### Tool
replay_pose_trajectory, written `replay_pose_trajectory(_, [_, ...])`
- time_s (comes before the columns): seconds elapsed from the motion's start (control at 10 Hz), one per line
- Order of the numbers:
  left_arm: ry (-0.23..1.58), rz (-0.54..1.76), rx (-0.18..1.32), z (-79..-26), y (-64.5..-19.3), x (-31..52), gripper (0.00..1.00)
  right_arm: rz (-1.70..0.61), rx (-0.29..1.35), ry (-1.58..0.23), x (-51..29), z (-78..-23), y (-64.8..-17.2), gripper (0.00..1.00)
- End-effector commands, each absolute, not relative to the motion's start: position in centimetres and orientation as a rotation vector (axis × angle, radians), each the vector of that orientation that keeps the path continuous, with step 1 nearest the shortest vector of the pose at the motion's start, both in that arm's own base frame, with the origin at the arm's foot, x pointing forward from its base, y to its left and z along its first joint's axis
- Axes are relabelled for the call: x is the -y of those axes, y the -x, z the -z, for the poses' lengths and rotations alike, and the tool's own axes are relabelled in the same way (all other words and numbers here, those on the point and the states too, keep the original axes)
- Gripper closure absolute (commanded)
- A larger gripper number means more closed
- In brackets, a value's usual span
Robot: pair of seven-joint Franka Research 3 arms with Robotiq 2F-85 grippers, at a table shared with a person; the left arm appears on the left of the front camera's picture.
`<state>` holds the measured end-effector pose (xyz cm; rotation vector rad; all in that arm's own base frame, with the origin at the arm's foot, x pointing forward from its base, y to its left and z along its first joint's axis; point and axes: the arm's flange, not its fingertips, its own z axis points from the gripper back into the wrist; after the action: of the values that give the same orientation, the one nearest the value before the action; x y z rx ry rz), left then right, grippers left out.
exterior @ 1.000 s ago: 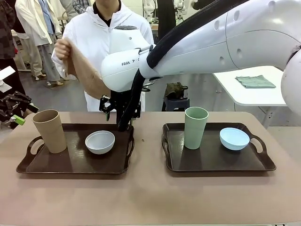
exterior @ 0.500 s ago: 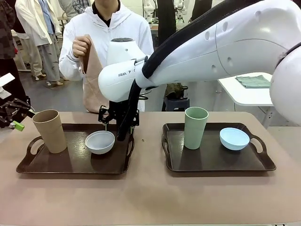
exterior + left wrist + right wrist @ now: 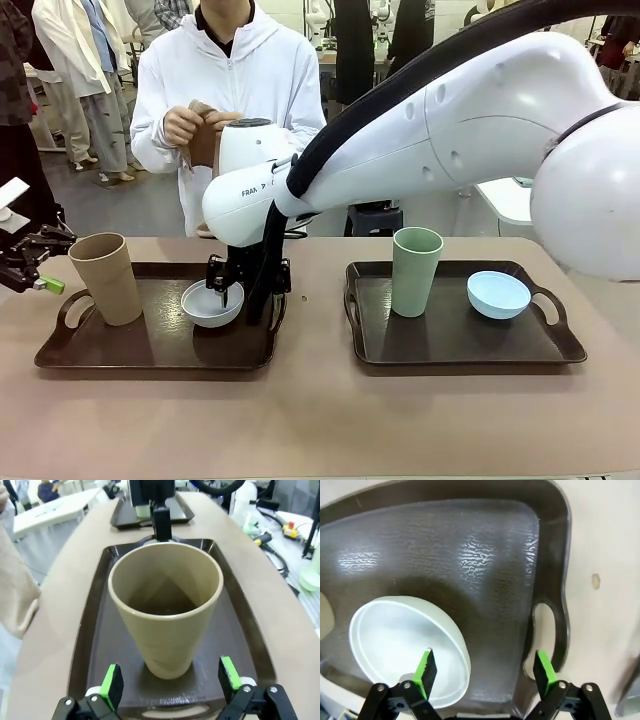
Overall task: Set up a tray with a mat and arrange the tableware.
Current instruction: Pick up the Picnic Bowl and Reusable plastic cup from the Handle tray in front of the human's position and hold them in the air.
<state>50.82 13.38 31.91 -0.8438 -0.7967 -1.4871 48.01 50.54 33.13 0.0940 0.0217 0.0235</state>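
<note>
across the bench (image 3: 320, 420) two dark trays sit side by side. the left tray (image 3: 150, 355) carries the tan cup (image 3: 105, 277) and white bowl (image 3: 205, 305), the right tray (image 3: 460, 345) the green cup (image 3: 416, 270) and blue bowl (image 3: 497, 294). the right pincer (image 3: 485, 667) hangs spread astride the white bowl's rim; the left pincer (image 3: 170, 680) gapes wide facing the tan cup.
</note>
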Motion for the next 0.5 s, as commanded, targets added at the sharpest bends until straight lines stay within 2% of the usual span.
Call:
replay_pose_trajectory(0.0, [0.838,1.500,0.844,-31.7,-50.3,-12.5,0.00,-0.036,-0.032,-0.110,-51.0,-32.9,-48.8,0.00])
replay_pose_trajectory(0.4, [0.827,1.501,0.835,-31.0,-50.3,-10.9,0.00,-0.055,-0.038,-0.107,-52.0,-32.3,-49.2,0.00])
